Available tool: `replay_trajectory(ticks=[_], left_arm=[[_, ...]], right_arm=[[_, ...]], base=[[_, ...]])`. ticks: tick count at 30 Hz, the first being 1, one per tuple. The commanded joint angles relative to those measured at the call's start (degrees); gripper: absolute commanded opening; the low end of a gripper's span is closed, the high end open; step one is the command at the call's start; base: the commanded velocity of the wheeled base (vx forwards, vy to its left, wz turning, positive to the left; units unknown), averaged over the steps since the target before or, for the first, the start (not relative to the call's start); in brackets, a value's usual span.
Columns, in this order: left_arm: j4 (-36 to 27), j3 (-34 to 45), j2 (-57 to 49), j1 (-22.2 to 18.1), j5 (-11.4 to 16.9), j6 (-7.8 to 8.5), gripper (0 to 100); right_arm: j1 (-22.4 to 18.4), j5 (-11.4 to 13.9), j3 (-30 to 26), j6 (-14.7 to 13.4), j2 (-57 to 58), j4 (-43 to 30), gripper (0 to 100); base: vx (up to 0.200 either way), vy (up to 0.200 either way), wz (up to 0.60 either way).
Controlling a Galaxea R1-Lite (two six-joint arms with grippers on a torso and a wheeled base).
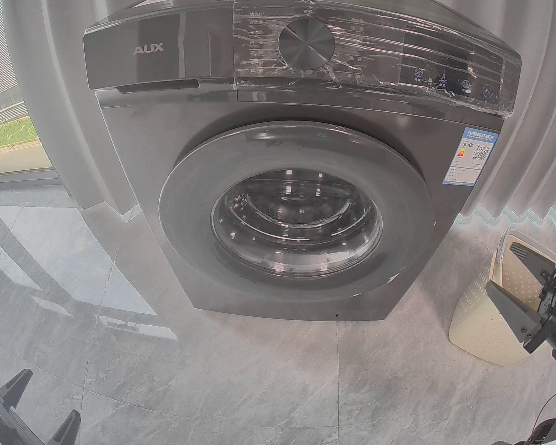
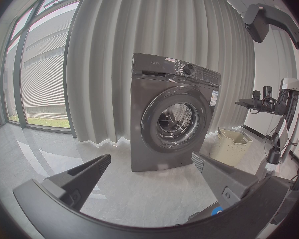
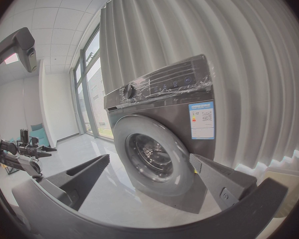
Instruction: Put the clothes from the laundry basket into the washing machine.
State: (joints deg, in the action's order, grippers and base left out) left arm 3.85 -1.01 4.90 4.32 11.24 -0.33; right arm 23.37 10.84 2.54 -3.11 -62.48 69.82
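A dark grey front-loading washing machine (image 1: pixel 167 156) stands against a curtain, its round glass door (image 1: pixel 296 220) shut. A cream perforated laundry basket (image 1: pixel 482 332) sits on the floor to its right; in the left wrist view the basket (image 2: pixel 231 145) shows bare cream walls inside. My right gripper (image 1: pixel 501 267) hangs open and empty well above the basket's height and off to its side. My left gripper (image 1: pixel 46 400) is open and empty low at the front left, well away from the machine. From each wrist, the left gripper (image 2: pixel 150 156) and the right gripper (image 3: pixel 149 156) face the machine with nothing between their fingers.
A grey tiled floor (image 1: pixel 228 366) stretches in front of the machine. Pleated white curtains (image 1: pixel 550 94) hang behind it, and a tall window (image 2: pixel 43 70) lies to the left. The basket (image 3: pixel 289 190) stands close to the curtain.
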Motion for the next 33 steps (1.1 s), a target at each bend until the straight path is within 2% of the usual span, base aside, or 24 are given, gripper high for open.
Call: replay_trajectory(ticks=[1,2,4,6,8,15,23,27,32,33], left_arm=[[0.01,1.01,0.11,-0.01,0.01,-0.02,100],[0.01,1.01,0.11,-0.01,0.01,-0.02,100],[0.01,1.01,0.11,-0.01,0.01,-0.11,100],[0.01,1.01,0.11,-0.01,0.01,-0.11,100],[0.01,1.01,0.11,-0.01,0.01,-0.11,100],[-0.07,0.92,0.11,-0.01,0.8,-0.37,100],[-0.16,0.92,0.11,-0.01,0.8,-0.37,100],[-0.16,0.92,0.11,-0.01,0.8,-0.37,100],[-0.16,0.92,0.11,-0.01,0.8,-0.37,100],[-0.16,0.92,0.11,-0.01,0.8,-0.29,100]], right_arm=[[-5.18,0.06,-2.36,1.0,6.4,-0.12,100],[-5.18,0.06,-2.36,1.0,6.4,-0.12,100],[-9.31,0.15,-2.54,1.18,9.65,-1.35,100],[-10.8,0.32,-2.54,1.18,11.85,-2.84,100],[-12.82,0.59,-2.54,1.26,18.0,-8.47,100],[-15.63,0.85,-1.74,1.35,30.48,-21.65,100],[-18.1,1.12,-1.92,1.44,37.52,-25.96,100],[-19.15,2.43,-1.83,1.26,42.79,-31.06,100],[-20.38,2.43,-1.92,1.35,47.36,-34.4,100],[-21.7,2.61,-2.1,1.44,49.82,-36.77,100]], base=[[0.0,0.0,0.0],[0.0,0.0,0.0],[0.0,0.0,0.0],[0.0,0.0,0.0],[0.0,0.0,0.0],[0.0,0.0,0.0],[0.0,0.0,0.0],[0.0,0.0,0.0],[0.0,0.0,0.0],[0.0,0.0,0.0]])
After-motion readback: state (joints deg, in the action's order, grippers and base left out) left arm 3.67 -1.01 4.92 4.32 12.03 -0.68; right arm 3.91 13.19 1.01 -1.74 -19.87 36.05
